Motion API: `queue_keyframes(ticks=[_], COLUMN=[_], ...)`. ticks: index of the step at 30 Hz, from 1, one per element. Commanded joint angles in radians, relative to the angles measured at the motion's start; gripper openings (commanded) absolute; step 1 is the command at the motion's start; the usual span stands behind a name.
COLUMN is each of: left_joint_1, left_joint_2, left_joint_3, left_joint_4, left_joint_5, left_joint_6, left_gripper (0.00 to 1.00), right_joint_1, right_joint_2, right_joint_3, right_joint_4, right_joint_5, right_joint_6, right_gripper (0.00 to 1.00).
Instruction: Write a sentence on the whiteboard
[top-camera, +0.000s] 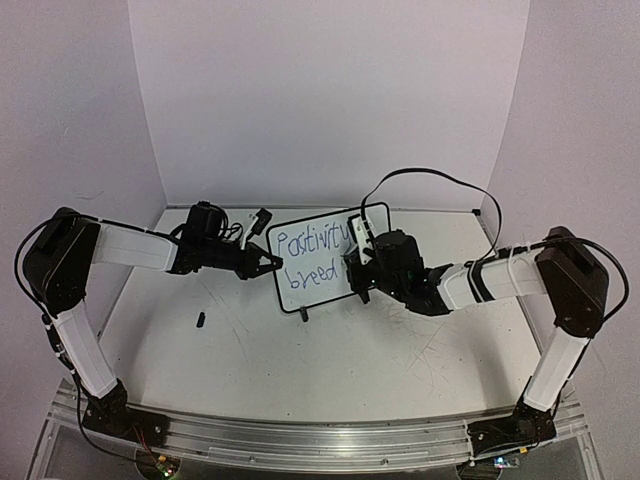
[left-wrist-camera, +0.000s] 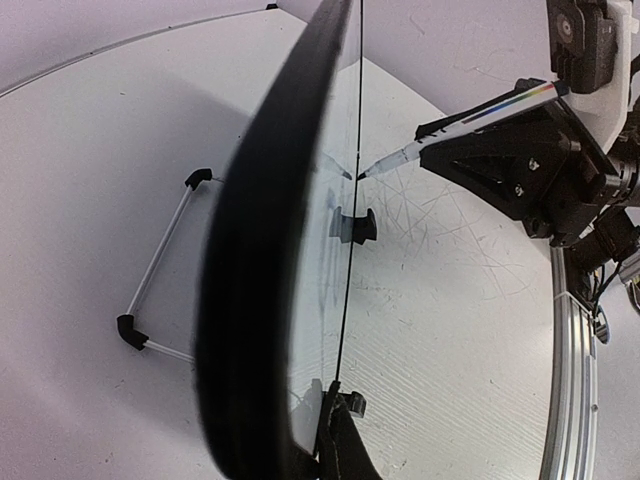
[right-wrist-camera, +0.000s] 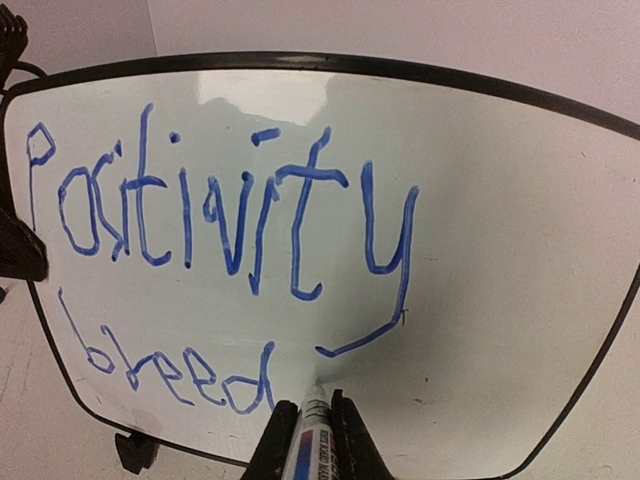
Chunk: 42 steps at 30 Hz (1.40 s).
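Observation:
The whiteboard (top-camera: 318, 256) stands upright on its black feet at the table's middle. In the right wrist view the whiteboard (right-wrist-camera: 500, 250) bears the sentence in blue (right-wrist-camera: 215, 215): "Positivity" above, "breed" (right-wrist-camera: 170, 370) below. My right gripper (right-wrist-camera: 313, 408) is shut on a blue marker (right-wrist-camera: 312, 440); its tip meets the board just right of the "d". My left gripper (top-camera: 268, 264) is shut on the board's left edge. In the left wrist view the left gripper (left-wrist-camera: 318, 400) pinches the board (left-wrist-camera: 325, 270) seen edge-on, and the marker (left-wrist-camera: 450, 130) touches its face.
A small black cap (top-camera: 200, 320) lies on the table left of the board. A white rod frame with black corner pieces (left-wrist-camera: 160, 260) lies behind the board. White walls close in the back and sides. A metal rail (top-camera: 300, 440) runs along the near edge.

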Motion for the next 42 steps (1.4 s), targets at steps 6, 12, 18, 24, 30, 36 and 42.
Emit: queue_keyframes(ticks=[6, 12, 18, 24, 30, 36, 42], left_joint_1=[0.025, 0.024, 0.024, 0.025, 0.025, 0.024, 0.024], left_joint_2=[0.032, 0.032, 0.03, 0.031, 0.03, 0.034, 0.033], left_joint_3=[0.018, 0.018, 0.017, 0.017, 0.016, 0.019, 0.019], left_joint_4=[-0.06, -0.06, -0.059, -0.06, -0.059, -0.06, -0.061], left_joint_5=[-0.241, -0.24, -0.241, -0.239, -0.24, -0.237, -0.237], left_joint_6=[0.086, 0.086, 0.086, 0.085, 0.086, 0.085, 0.085], left_gripper=[0.0, 0.0, 0.0, 0.0, 0.0, 0.0, 0.0], right_joint_1=[0.02, 0.036, 0.037, 0.022, 0.019, 0.02, 0.021], right_joint_2=[0.037, 0.048, 0.033, 0.021, 0.019, 0.017, 0.023], right_joint_3=[0.048, 0.038, 0.009, 0.002, -0.002, -0.01, -0.017], right_joint_4=[0.033, 0.025, 0.02, 0.02, 0.018, -0.004, -0.011], right_joint_5=[-0.005, -0.01, 0.037, 0.097, 0.125, 0.141, 0.125], right_joint_6=[-0.006, 0.01, 0.019, 0.026, 0.027, 0.028, 0.036], right_gripper=[0.0, 0.0, 0.0, 0.0, 0.0, 0.0, 0.0])
